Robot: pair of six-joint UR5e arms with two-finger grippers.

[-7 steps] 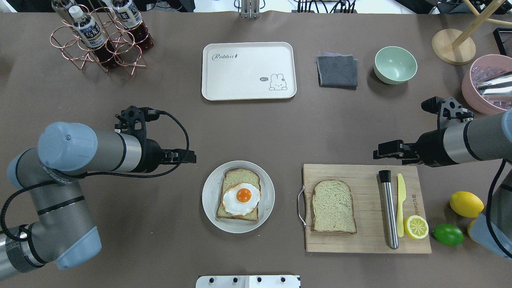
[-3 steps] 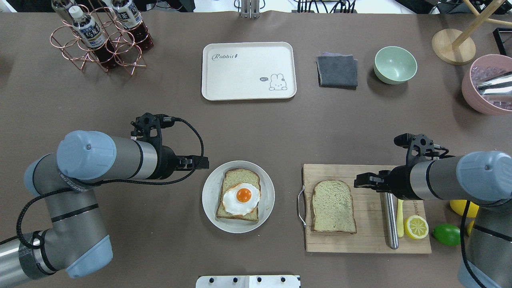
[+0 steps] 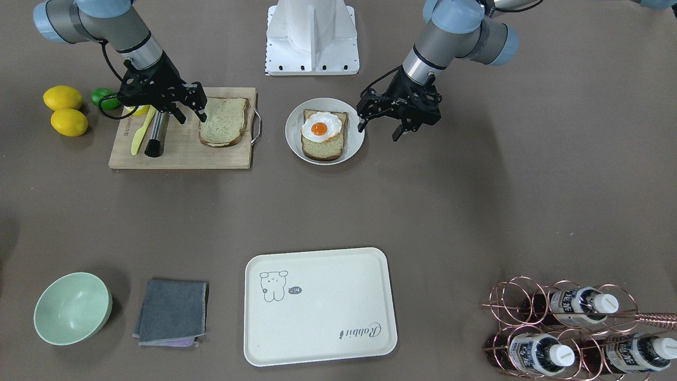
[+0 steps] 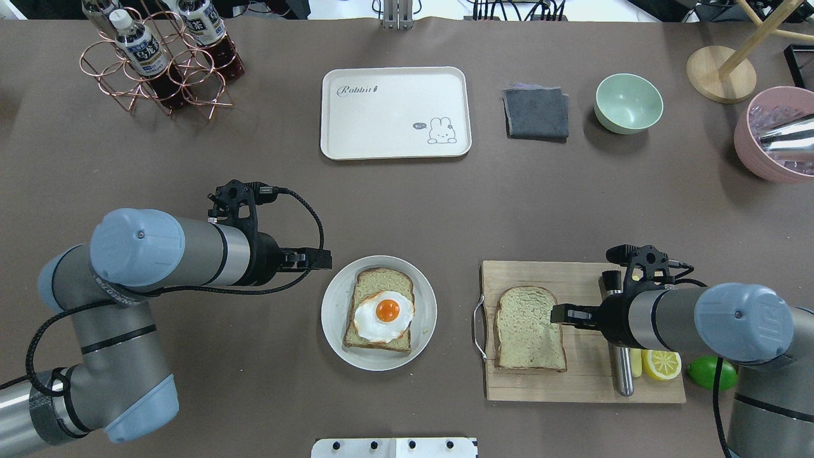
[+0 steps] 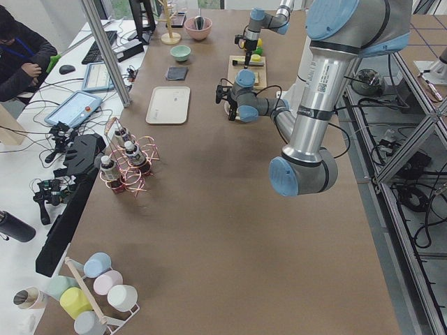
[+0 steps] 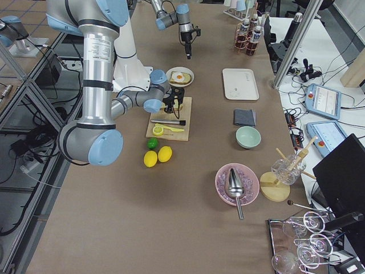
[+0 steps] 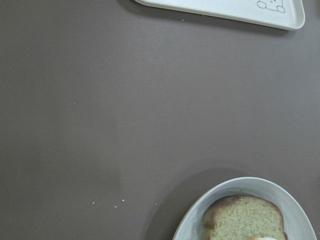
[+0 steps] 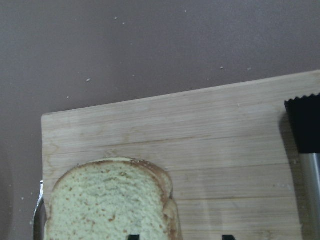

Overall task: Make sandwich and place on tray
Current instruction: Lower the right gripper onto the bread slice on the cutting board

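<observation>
One bread slice (image 4: pixel 380 287) lies on a round grey plate (image 4: pixel 332 312) with a fried egg (image 4: pixel 384 314) on top. A second bare bread slice (image 4: pixel 528 331) lies on the wooden cutting board (image 4: pixel 572 381). The cream tray (image 4: pixel 394 111) sits empty at the far middle. My left gripper (image 4: pixel 321 259) is open and empty just beside the plate's left rim. My right gripper (image 4: pixel 556 313) is closing and empty over the right edge of the bare slice. In the right wrist view one fingertip (image 8: pixel 132 236) is over that slice (image 8: pixel 105 205).
On the board, under my right wrist, lie a metal muddler (image 4: pixel 621 375), a yellow knife and a lemon half (image 4: pixel 661 360); a lime (image 4: pixel 711 373) sits beside it. Far side: grey cloth (image 4: pixel 536 113), green bowl (image 4: pixel 628 103), bottle rack (image 4: pixel 159 57), pink bowl (image 4: pixel 772 137).
My right arm has moved in over the cutting board to the bare slice's right edge. My left gripper moved closer to the plate, then stayed. The left gripper remains open; the right is closing.
</observation>
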